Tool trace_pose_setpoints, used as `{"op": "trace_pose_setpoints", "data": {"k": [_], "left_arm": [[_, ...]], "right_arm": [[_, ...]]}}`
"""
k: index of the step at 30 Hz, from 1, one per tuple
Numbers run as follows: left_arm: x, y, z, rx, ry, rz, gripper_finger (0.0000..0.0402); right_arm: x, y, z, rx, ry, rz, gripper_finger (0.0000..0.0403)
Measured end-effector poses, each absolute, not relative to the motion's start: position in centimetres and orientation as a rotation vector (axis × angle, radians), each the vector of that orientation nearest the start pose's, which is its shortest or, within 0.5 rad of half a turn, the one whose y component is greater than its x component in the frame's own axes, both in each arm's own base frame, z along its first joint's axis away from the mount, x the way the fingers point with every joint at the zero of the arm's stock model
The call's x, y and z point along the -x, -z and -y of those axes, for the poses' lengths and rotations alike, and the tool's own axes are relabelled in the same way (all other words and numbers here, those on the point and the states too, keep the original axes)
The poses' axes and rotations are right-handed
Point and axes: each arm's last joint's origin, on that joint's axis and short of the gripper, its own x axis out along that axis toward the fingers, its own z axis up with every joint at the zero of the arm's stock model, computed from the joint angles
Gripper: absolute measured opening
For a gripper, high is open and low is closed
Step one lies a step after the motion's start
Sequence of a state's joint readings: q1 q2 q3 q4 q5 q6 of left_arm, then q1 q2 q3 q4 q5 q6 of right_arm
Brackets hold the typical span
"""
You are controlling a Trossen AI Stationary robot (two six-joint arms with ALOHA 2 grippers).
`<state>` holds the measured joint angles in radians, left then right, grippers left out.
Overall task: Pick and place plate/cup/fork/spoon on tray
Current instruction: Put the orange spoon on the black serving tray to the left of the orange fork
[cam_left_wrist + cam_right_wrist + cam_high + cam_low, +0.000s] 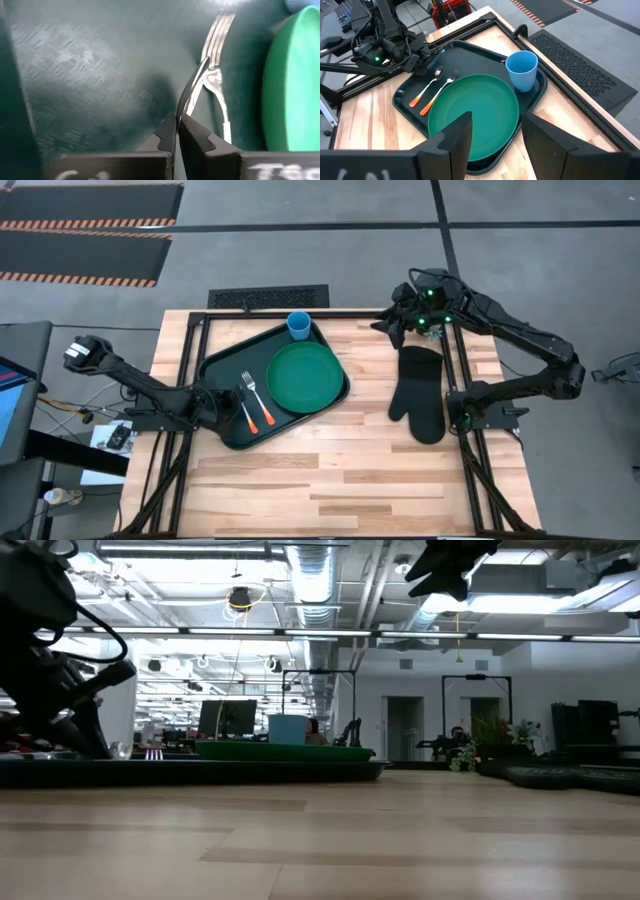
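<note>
Four items all sit on the tray [215,365]: plate [305,376], cup [299,326], fork [256,399], spoon [426,86]. Your left gripper [178,122] pinches the spoon bowl edge-on; thin, slick metal, so grip the handle instead. Right gripper [492,131] hovers wide past the desk's far edge.

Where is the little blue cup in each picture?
High view: cup at the tray's far corner.
Low view: pale box shape behind the plate.
Left wrist view: only a blue sliver, top right corner.
Right wrist view: upper right.
Shared landmark: the green plate beside it.
</note>
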<state>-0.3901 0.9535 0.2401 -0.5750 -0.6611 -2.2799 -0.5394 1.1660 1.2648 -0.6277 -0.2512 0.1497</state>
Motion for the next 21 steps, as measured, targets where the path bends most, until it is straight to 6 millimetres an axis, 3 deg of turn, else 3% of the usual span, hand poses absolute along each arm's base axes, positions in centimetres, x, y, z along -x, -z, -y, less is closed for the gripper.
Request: {"op": "trace_pose_setpoints", "data": {"k": [6, 21], "left_arm": [[-11.55, -11.62, 2.52, 1.394, -1.222, -0.292, 0.0025], [-11.76, -11.89, 2.49, 1.43, -1.236, -0.315, 0.0145]], "right_arm": [[-20.67, -38.17, 11.55, -0.341, 0.316, -0.47, 0.0194], [-20.67, -38.17, 11.53, -0.332, 0.309, -0.472, 0.0196]]}}
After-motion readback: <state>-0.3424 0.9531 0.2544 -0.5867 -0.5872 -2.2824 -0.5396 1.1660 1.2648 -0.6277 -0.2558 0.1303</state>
